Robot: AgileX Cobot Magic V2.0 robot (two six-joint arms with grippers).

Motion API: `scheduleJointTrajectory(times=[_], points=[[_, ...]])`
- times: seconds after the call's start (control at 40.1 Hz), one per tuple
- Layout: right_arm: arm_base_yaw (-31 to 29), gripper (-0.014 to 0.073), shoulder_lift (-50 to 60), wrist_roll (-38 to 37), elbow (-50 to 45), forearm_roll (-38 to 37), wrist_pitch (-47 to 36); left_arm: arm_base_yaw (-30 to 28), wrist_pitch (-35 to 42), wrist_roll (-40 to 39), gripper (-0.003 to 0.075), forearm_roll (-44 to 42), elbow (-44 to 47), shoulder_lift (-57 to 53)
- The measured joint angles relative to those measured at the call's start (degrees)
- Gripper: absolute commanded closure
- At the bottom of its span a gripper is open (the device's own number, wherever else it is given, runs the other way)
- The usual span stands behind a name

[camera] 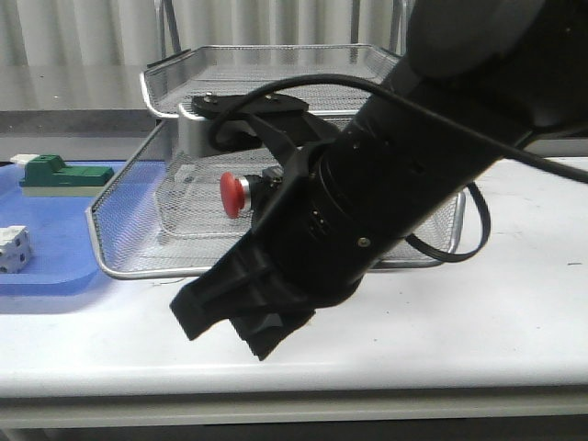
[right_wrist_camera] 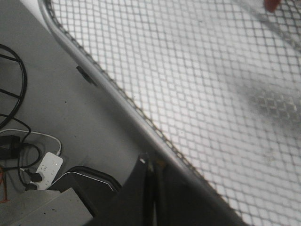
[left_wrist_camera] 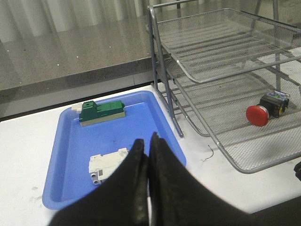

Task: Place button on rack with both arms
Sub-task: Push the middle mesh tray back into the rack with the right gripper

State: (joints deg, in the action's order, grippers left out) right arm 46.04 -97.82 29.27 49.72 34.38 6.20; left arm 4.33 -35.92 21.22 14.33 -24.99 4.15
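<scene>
The button (camera: 234,195), with its red head facing left, lies on its side on the mesh of the rack (camera: 119,266), on a tier under the top one. It also shows in the left wrist view (left_wrist_camera: 258,114). My right gripper (camera: 216,331) hangs just in front of the rack's front rim, a little above the table. In the right wrist view it (right_wrist_camera: 151,162) is shut and empty beside the rack's rim (right_wrist_camera: 117,101). My left gripper (left_wrist_camera: 146,141) is shut and empty above the near end of the blue tray, left of the rack (left_wrist_camera: 202,81). It is out of the front view.
A flat blue tray (camera: 55,276) lies left of the rack and holds a green block (camera: 55,173) and a white block (camera: 14,248); both also show in the left wrist view (left_wrist_camera: 101,111) (left_wrist_camera: 106,165). My right arm's bulk hides much of the rack's right half. A black cable (camera: 478,220) loops beside it.
</scene>
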Motion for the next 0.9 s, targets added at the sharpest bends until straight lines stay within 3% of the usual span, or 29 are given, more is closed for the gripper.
scheduleJointTrajectory(times=[0.399, 0.899], points=[[-1.3, 0.0653, -4.3, 0.0, 6.4, -0.9, -1.4, 0.0, 0.0, 0.0, 0.0739, 0.0, 0.0, 0.0], [-10.3, 0.0653, -10.1, 0.0, 18.0, -2.1, 2.7, 0.0, 0.0, 0.0, 0.0739, 0.0, 0.0, 0.0]])
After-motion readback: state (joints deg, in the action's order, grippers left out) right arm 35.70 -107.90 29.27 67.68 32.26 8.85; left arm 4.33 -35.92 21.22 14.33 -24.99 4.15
